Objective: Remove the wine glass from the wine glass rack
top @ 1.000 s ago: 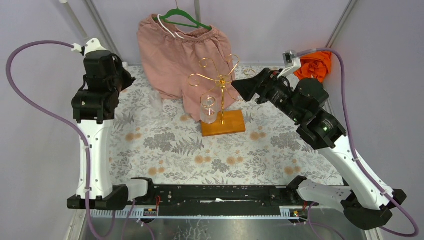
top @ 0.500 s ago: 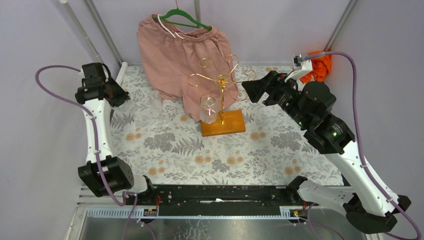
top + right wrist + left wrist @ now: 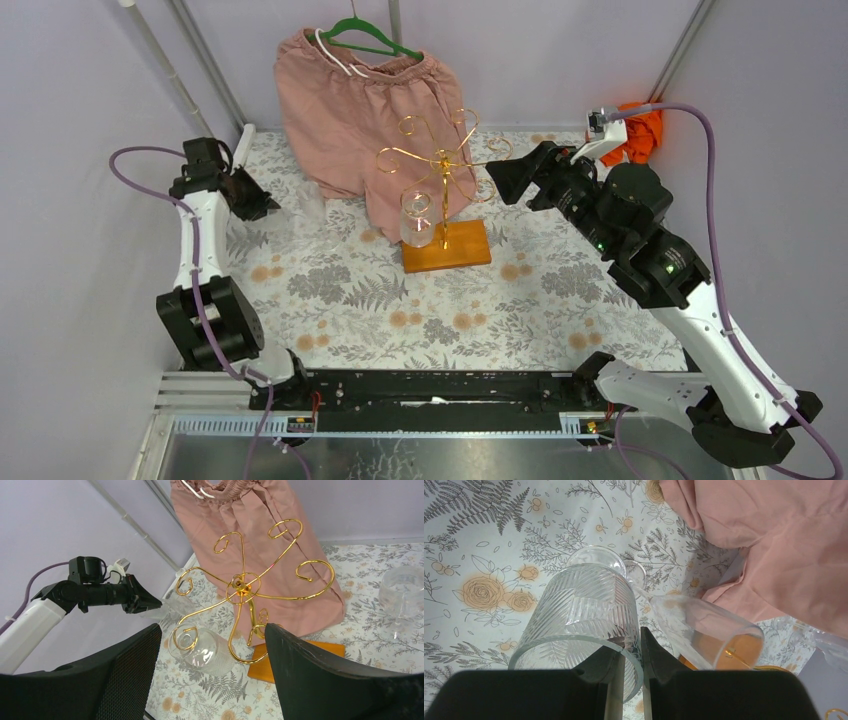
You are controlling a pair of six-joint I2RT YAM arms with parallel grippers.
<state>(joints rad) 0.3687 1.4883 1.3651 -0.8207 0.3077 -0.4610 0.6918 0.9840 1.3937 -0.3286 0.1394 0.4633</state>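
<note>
The gold wine glass rack [image 3: 441, 160] stands on its orange-brown wooden base [image 3: 458, 250] at mid-table; it also shows in the right wrist view [image 3: 240, 585]. A ribbed wine glass [image 3: 416, 218] hangs upside down from a lower left arm of the rack, also seen by the right wrist [image 3: 202, 650]. My right gripper [image 3: 497, 180] is open and empty, just right of the rack, facing it [image 3: 212, 627]. My left gripper [image 3: 252, 198] is at the far left, low over the table, shut on the rim of a second ribbed wine glass [image 3: 581, 605].
A plain wine glass [image 3: 704, 627] stands upright beside the left gripper. Pink shorts [image 3: 365, 110] hang on a green hanger behind the rack. Another glass [image 3: 402, 592] stands at the back right. An orange cloth [image 3: 628, 133] sits in the back right corner.
My left arm has folded and swung down from a raised pose, bringing its gripper low over the table at the far left. My right gripper drew slightly back to the right, then held still.
</note>
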